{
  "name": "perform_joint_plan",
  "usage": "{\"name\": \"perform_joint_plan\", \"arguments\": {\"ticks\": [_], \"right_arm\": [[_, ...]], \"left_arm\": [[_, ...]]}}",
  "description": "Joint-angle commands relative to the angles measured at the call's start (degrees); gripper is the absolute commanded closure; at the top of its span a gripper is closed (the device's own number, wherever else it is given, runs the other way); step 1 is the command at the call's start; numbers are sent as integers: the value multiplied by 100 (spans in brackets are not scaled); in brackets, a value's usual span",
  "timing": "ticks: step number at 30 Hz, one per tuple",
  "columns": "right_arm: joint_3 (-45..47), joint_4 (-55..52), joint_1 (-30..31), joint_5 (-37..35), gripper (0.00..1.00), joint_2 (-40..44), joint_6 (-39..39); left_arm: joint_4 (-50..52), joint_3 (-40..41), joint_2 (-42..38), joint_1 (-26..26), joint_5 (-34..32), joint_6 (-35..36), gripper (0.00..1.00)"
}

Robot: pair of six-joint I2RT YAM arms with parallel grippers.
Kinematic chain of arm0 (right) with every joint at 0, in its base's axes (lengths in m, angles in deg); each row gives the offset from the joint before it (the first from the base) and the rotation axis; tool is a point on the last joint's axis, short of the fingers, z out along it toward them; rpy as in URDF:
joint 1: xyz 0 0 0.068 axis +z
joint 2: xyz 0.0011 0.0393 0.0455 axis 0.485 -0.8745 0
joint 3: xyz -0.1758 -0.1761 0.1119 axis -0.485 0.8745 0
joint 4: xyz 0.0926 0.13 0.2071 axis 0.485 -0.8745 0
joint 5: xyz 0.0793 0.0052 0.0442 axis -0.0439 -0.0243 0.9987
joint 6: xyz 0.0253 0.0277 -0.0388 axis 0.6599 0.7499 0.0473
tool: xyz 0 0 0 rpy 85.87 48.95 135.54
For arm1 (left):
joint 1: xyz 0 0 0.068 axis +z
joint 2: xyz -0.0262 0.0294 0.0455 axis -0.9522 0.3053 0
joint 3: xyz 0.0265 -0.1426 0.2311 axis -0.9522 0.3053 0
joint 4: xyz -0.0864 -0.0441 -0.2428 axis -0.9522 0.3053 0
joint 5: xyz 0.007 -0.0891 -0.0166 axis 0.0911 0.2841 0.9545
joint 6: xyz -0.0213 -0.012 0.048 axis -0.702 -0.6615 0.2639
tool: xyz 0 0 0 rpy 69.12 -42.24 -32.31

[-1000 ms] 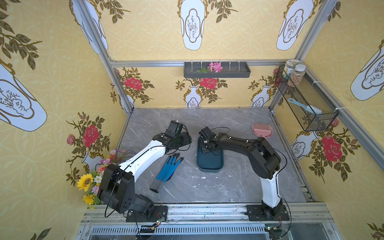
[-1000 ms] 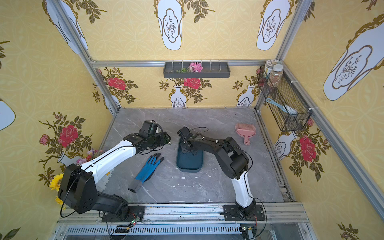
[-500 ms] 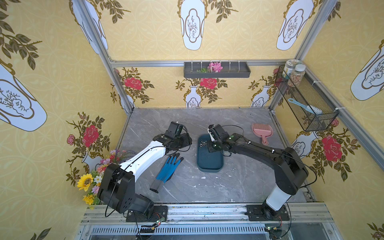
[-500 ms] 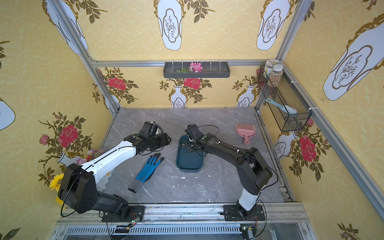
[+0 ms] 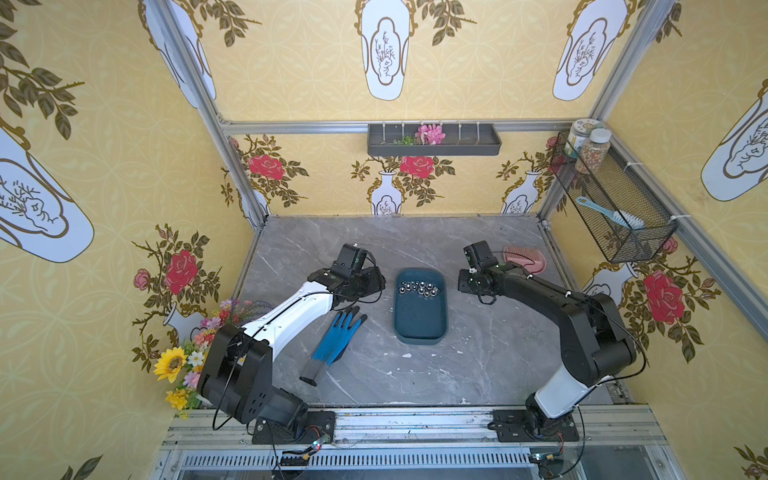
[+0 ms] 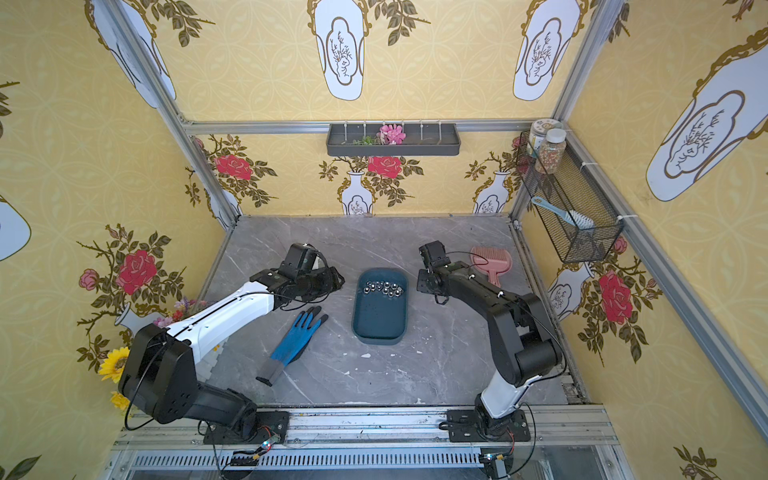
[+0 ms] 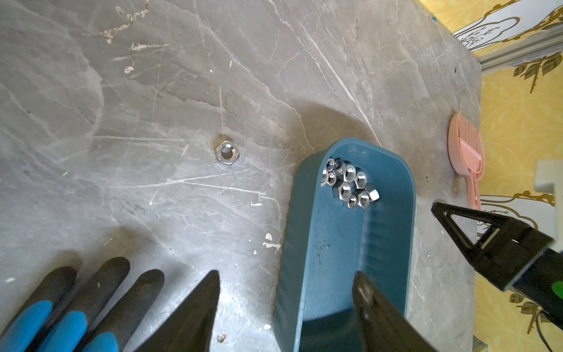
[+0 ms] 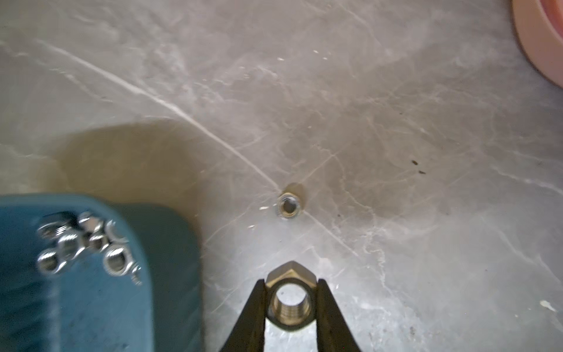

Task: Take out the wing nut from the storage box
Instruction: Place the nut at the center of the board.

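Observation:
The teal storage box point(image 5: 419, 332) point(image 6: 378, 328) lies mid-table with several hexagonal metal nuts point(image 5: 417, 288) point(image 7: 350, 183) heaped at its far end. None of them shows wings. My right gripper point(image 8: 292, 282) point(image 5: 465, 286) hangs just right of the box over bare table. It is shut on a threaded hex nut point(image 8: 291, 304) held by its flats. At the box's left side my left gripper point(image 7: 286, 274) point(image 5: 380, 284) stands open. One finger is outside the wall and the other is above the box floor point(image 7: 335, 243), with nothing held.
One loose nut point(image 7: 227, 152) lies on the table left of the box, another point(image 8: 289, 207) to its right. A blue and black glove point(image 5: 336, 332) lies front left. A pink scoop point(image 5: 525, 257) sits far right, near a black mesh basket point(image 5: 615, 208) on the wall.
My right gripper has moved from above the box's far end to the right, off the box, with the nut in it. The left arm has stayed still.

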State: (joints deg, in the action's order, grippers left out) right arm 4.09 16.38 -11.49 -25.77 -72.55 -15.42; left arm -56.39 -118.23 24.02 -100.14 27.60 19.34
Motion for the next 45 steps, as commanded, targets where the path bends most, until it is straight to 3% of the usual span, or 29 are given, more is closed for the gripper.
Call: {"name": "perform_joint_plan", "arguments": {"ticks": [1, 16, 24, 38, 45], "right_arm": [[-215, 300, -140, -83, 78, -340, 151], [-344, 343, -294, -176, 76, -1056, 249], [-256, 381, -298, -202, 66, -1022, 316], [-31, 413, -288, -226, 50, -294, 453], [661, 1132, -189, 253, 44, 478, 521]], "left_arm": [[-87, 46, 23, 7, 65, 13, 29], [-104, 67, 19, 6, 100, 27, 29], [-108, 69, 16, 12, 116, 22, 29], [-203, 74, 62, 6, 198, 22, 28], [-269, -92, 290, -253, 261, 50, 27]]}}
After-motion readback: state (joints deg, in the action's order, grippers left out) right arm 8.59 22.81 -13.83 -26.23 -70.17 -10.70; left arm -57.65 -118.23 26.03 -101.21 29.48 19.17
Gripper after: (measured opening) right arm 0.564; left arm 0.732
